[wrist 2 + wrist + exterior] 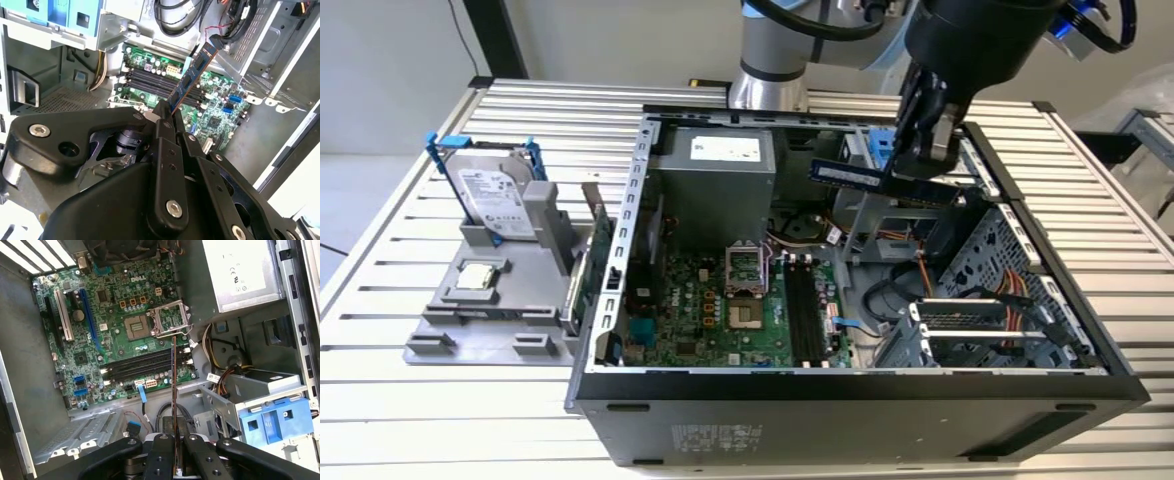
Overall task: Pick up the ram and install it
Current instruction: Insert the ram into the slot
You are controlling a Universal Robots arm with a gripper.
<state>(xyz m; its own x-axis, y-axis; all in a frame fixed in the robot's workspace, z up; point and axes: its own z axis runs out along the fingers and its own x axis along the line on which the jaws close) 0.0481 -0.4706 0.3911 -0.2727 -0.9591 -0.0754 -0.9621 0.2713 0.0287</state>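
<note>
Blue ram [854,175] between jaws above motherboard [707,310], drive cage [994,250] and cables [227,374] alongside

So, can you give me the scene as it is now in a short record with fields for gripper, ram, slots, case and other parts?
gripper: shut on the ram, above the open case
ram: in the air, long edge about level, not yet in a slot
memory slots: dark, on the motherboard, lower than the ram
case: on its side, open upward
hard drive: upright in the gray stand, exterior view's left
processor chip: flat on the same stand
</note>
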